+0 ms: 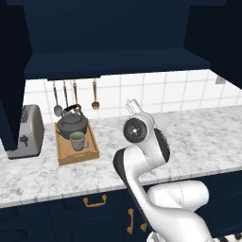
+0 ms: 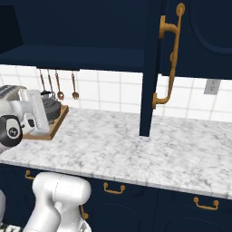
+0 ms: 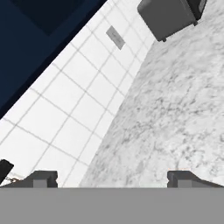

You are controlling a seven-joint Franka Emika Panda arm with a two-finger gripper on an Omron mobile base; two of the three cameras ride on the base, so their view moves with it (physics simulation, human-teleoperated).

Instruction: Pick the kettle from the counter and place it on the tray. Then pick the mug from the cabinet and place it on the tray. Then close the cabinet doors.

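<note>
The dark grey kettle [image 1: 72,123] stands on the wooden tray [image 1: 78,157] at the left of the marbled counter [image 1: 198,137]. The small mug [image 1: 78,140] stands on the same tray, just in front of the kettle. My gripper [image 1: 133,106] hovers over the counter to the right of the tray, apart from both. In the hand view the gripper [image 3: 113,179] is open, with nothing between its fingertips [image 3: 43,178]. The cabinet [image 1: 118,64] above is open, and its shelf is bare where I can see it. Both cabinet doors [image 2: 152,68] stand swung out.
A silver toaster [image 1: 26,132] stands left of the tray. Utensils [image 1: 94,97] hang on the tiled wall behind it. The open right door's brass handle [image 2: 170,59] juts out over the counter. A grey appliance [image 3: 170,15] sits far along the counter.
</note>
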